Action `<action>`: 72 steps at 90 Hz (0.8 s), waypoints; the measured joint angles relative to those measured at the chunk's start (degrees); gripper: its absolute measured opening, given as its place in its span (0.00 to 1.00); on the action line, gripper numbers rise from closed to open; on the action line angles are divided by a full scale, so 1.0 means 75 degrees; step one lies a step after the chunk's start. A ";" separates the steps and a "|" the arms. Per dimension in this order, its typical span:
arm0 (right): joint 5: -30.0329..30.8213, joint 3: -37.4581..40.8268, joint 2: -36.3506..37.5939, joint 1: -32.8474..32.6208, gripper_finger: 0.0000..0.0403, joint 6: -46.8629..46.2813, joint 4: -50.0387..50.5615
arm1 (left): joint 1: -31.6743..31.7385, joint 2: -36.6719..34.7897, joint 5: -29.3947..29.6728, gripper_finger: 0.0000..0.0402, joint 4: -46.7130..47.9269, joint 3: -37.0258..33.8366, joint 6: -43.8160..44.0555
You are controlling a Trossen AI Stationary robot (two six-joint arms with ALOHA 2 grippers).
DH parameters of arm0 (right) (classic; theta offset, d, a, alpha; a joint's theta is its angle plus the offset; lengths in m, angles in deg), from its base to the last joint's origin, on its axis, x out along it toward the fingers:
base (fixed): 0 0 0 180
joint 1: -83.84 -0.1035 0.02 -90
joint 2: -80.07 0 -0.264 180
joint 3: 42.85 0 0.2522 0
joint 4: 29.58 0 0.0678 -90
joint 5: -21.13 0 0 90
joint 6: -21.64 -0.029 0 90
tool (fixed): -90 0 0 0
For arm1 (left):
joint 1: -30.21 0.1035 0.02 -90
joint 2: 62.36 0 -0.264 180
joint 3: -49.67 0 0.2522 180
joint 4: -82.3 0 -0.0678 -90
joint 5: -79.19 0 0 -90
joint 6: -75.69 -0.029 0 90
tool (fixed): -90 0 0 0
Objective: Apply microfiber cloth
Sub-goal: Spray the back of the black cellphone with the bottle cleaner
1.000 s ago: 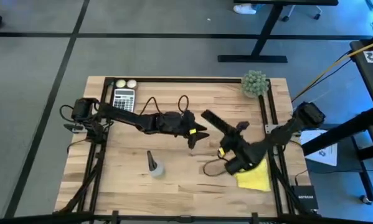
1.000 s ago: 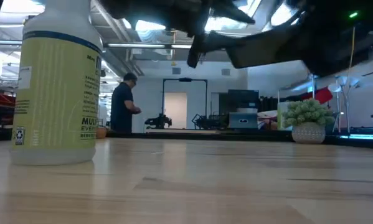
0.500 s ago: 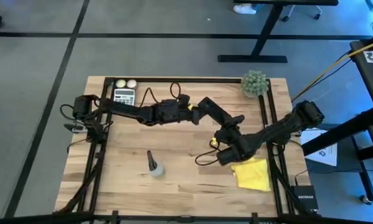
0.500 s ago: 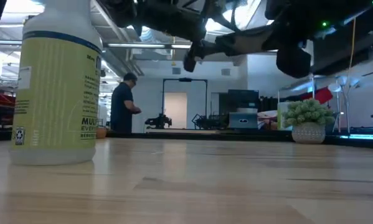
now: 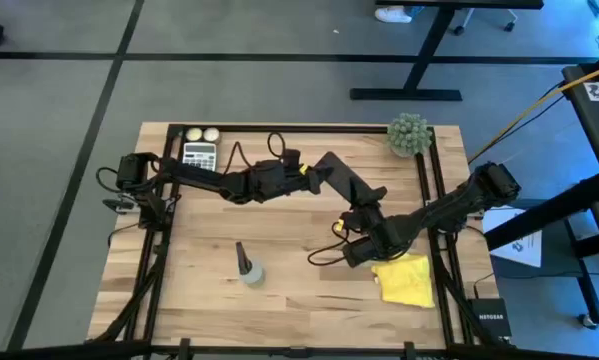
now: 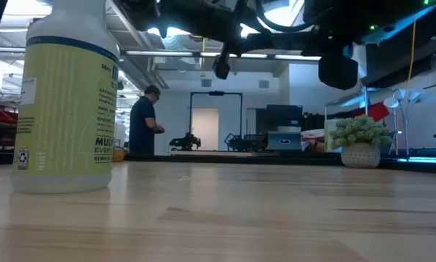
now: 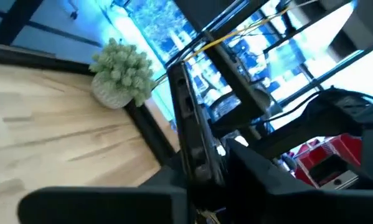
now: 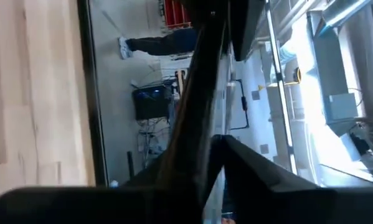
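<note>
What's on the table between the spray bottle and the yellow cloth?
In the high view, only bare wood between the spray bottle and the microfiber cloth; the right arm and its cable hang over that stretch.

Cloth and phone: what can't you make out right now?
- Cloth: high view, right arm overlaps its edge; no other view shows it.
- Phone: high view too small for its screen; wrist views catch it edge-on.
- Bottle: low view, top cut off by the edge.
</note>
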 joint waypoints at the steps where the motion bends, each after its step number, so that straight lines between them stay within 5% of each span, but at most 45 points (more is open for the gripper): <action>1: 0.0029 0.0000 0.0000 -0.0017 0.25 0.0009 0.0003 | 0.0006 0.0000 -0.0008 0.09 -0.0057 -0.0001 -0.0026; 32: 0.0187 -0.0015 0.0017 -0.0704 0.42 0.0117 -0.0039 | 0.0608 -0.1319 -0.0186 0.04 -0.0680 0.0005 -0.1521; 45: -0.0312 -0.0012 0.0017 -0.0770 0.43 0.0016 -0.0358 | 0.0780 -0.2188 -0.0440 0.04 0.0433 0.0002 -0.2790; 52: -0.1319 -0.0012 0.0017 -0.0760 0.43 -0.0400 -0.0793 | 0.0859 -0.2761 -0.0451 0.04 0.1564 0.0002 -0.3720; 72: -0.6393 -0.0009 0.0017 -0.0319 0.43 -0.1283 -0.2821 | 0.0920 -0.4215 0.0482 0.04 0.5616 0.0005 -0.5209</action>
